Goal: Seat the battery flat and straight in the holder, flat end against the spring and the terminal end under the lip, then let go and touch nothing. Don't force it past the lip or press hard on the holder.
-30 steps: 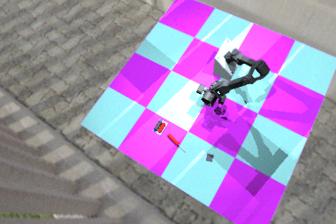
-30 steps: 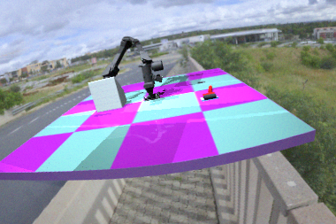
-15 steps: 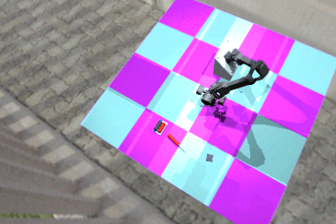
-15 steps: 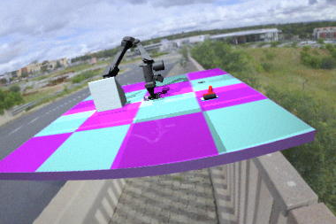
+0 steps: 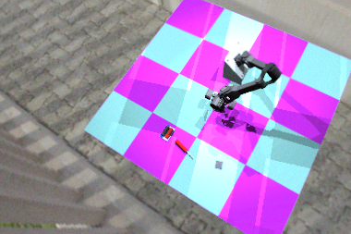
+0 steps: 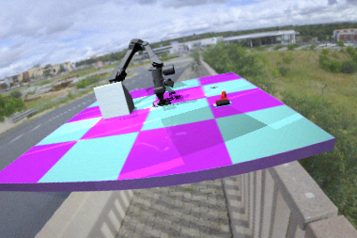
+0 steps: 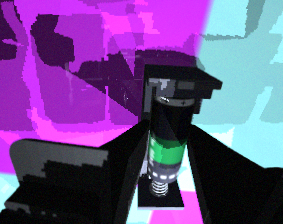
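Note:
The battery [image 7: 168, 150], black with a green band and a silver end, lies lengthwise in the dark holder [image 7: 147, 197] in the wrist view. Its terminal end is at the holder's lip [image 7: 183, 75], partly covered by it. Its flat end meets the coiled spring [image 7: 159, 188]. It looks roughly in line with the holder; whether it lies fully down cannot be told. My gripper [image 7: 167, 127] [image 6: 162, 103] is slightly open, its fingers either side of the battery with thin gaps showing. The top and exterior views are too small to show the battery.
A red-and-black block [image 5: 167, 132] [image 6: 223, 103] and a red-handled screwdriver [image 5: 181, 146] lie away from the gripper. A small grey square [image 5: 219, 165] lies beyond them. A white-sided box [image 5: 236, 67] [image 6: 112, 101] stands by the arm's base. The checkered table top has open edges.

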You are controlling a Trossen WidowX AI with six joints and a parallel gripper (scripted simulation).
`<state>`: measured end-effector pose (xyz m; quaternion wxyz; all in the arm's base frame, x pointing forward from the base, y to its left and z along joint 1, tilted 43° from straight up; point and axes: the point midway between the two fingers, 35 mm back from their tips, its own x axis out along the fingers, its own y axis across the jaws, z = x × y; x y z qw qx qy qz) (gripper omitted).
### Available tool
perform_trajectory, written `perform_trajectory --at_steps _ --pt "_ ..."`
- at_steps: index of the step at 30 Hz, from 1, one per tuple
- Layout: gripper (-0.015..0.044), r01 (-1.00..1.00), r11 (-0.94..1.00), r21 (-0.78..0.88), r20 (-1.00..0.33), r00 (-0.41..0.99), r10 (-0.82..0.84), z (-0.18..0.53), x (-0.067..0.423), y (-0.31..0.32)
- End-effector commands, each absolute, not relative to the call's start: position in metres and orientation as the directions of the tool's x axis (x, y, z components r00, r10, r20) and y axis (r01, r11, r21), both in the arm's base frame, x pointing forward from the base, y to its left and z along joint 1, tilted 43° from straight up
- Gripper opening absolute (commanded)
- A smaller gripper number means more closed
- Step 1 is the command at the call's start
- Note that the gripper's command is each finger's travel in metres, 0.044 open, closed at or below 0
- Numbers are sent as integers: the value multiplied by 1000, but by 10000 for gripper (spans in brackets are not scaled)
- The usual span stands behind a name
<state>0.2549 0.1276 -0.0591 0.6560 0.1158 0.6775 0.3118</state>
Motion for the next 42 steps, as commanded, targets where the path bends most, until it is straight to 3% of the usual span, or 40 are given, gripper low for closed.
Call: perform_trajectory --at_steps 1,15,25,42 --pt "181 -252 779 574 -817 -111 566 -59 256 127" --pt "181 -252 779 574 -817 -112 565 -48 257 117" --pt "440 -253 782 570 -820 -111 562 3 266 68" --pt "440 -253 782 570 -820 -111 562 4 266 66"
